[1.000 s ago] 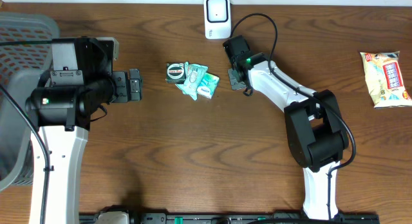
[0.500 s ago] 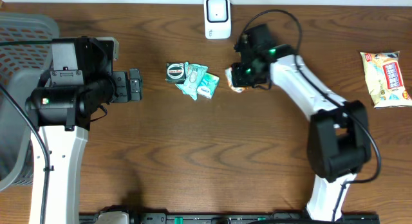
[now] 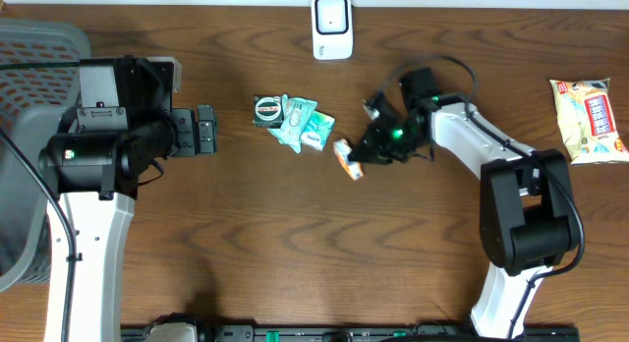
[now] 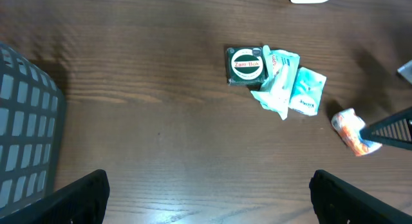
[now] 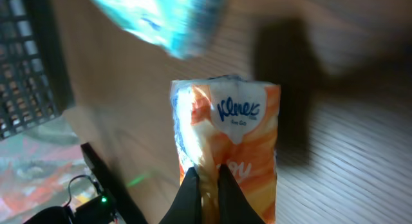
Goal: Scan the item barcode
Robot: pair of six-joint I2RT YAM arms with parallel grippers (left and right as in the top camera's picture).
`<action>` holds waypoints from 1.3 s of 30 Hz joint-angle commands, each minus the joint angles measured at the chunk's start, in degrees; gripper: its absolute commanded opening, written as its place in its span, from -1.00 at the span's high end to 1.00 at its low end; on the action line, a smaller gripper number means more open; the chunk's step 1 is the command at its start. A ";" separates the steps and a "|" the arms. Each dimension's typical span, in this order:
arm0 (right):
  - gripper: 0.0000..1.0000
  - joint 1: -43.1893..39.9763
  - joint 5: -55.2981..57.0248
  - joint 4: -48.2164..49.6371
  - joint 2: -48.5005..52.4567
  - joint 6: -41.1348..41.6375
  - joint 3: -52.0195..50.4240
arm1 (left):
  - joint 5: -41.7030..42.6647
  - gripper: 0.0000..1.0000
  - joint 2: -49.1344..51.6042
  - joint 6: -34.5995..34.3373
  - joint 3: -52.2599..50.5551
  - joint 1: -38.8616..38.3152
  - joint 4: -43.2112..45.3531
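The item is a small orange and white Kleenex tissue pack (image 3: pixel 345 157) (image 5: pixel 225 140) (image 4: pixel 351 130). My right gripper (image 3: pixel 360 153) (image 5: pixel 208 179) is shut on its wrapper and holds it just above the wood, right of the pile. The white scanner (image 3: pixel 331 26) stands at the table's far edge, well behind the pack. No barcode shows on the pack's visible face. My left gripper (image 3: pixel 204 131) (image 4: pixel 209 192) hangs open over bare table at the left, with nothing between its fingers.
A square Zam-Buk box (image 3: pixel 267 109) (image 4: pixel 246 65) and teal tissue packets (image 3: pixel 307 128) (image 4: pixel 291 89) lie left of the held pack. A grey basket (image 3: pixel 29 136) stands at the far left. A yellow snack bag (image 3: pixel 588 119) lies at the far right.
My right arm has swung away from the scanner, carrying the tissue pack toward the table's front and a little left. The left arm has not moved.
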 commanded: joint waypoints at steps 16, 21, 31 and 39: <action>0.11 -12.24 5.29 -14.99 0.70 -8.66 6.95 | -0.35 -0.96 0.17 0.72 0.42 0.31 -0.13; -0.03 -9.33 9.27 -14.47 0.72 -11.34 6.78 | -0.35 -0.96 0.17 0.72 0.42 0.31 -0.13; -0.07 -4.68 16.11 -6.45 1.11 -8.48 4.74 | -0.35 -0.96 0.17 0.72 0.42 0.31 -0.13; -0.04 -3.04 16.11 -4.35 2.51 -8.11 4.37 | -0.35 -0.96 0.17 0.72 0.42 0.31 -0.13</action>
